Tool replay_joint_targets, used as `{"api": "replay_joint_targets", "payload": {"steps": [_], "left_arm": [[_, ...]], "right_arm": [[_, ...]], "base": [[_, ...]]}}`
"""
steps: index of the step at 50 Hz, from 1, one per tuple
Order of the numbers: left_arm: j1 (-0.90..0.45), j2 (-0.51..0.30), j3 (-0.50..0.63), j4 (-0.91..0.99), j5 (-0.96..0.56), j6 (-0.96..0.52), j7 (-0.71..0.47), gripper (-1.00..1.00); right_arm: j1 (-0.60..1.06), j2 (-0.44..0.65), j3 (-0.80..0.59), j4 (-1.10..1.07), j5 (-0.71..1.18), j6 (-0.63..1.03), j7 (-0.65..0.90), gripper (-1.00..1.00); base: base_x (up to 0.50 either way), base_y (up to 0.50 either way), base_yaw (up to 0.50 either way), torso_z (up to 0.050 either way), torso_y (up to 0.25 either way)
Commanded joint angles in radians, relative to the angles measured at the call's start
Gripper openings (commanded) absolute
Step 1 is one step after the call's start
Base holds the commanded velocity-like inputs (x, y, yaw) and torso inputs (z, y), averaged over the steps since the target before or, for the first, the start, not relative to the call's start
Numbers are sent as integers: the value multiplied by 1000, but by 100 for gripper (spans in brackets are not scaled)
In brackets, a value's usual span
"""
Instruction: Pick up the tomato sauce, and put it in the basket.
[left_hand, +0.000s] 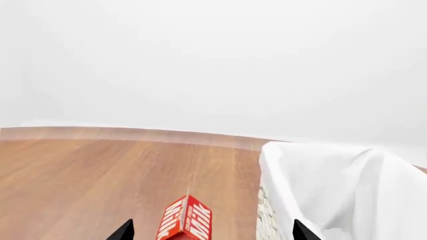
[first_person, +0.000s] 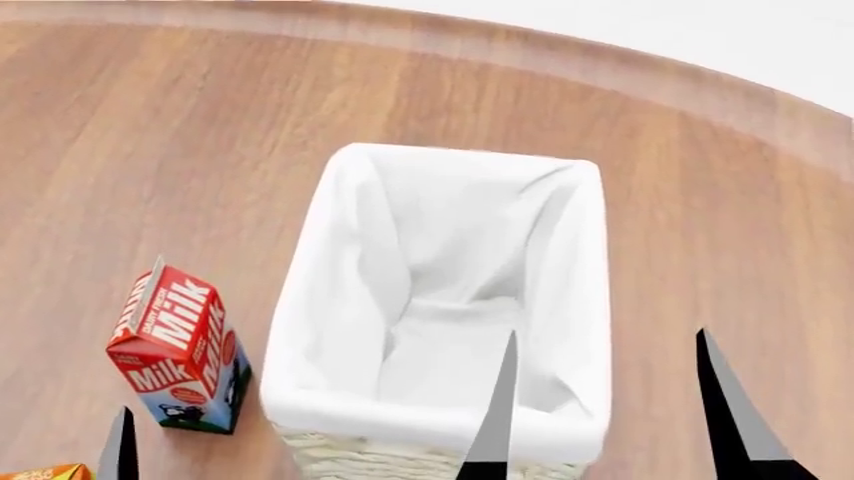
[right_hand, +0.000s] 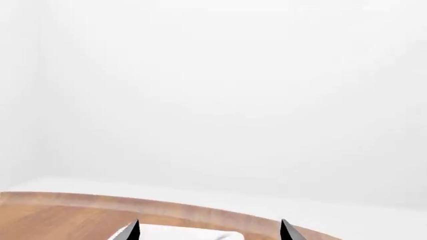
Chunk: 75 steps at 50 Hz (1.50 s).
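The tomato sauce can shows in no view. The cream wicker basket with a white cloth liner (first_person: 441, 415) stands in the middle of the wooden table, and its inside looks empty. My right gripper (first_person: 614, 405) is open and empty, with its tips spread above the basket's near right corner. In the right wrist view the right gripper (right_hand: 209, 231) is open over the liner's edge (right_hand: 180, 235). My left gripper (left_hand: 213, 232) is open and empty. One of its fingertips (first_person: 118, 450) shows at the lower left, near the milk carton. The basket also shows in the left wrist view (left_hand: 333, 190).
A red milk carton (first_person: 180, 360) stands upright just left of the basket; it also shows in the left wrist view (left_hand: 185, 220), ahead between the open tips. An orange object's corner (first_person: 40, 472) peeks in at the bottom left. The table's far edge (first_person: 601, 60) curves across the back.
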Motion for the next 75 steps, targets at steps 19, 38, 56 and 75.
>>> {"api": "replay_joint_targets", "payload": {"steps": [19, 38, 56, 75], "left_arm": [[92, -111, -151, 55, -296, -33, 146, 100], [81, -297, -86, 156, -217, -203, 161, 100], [30, -408, -2, 225, -138, -325, 159, 100], [-17, -567, 14, 283, -184, -550, 146, 100]], "right_arm": [[-2, -4, 22, 15, 0, -29, -10, 100], [4, 6, 17, 16, 10, -30, 0, 100], [6, 16, 9, 6, 12, -27, 14, 100], [9, 21, -5, 23, 10, -41, 19, 100]], "base": [[0, 0, 0, 5, -16], [0, 0, 0, 0, 0], [0, 0, 0, 0, 0], [0, 0, 0, 0, 0]]}}
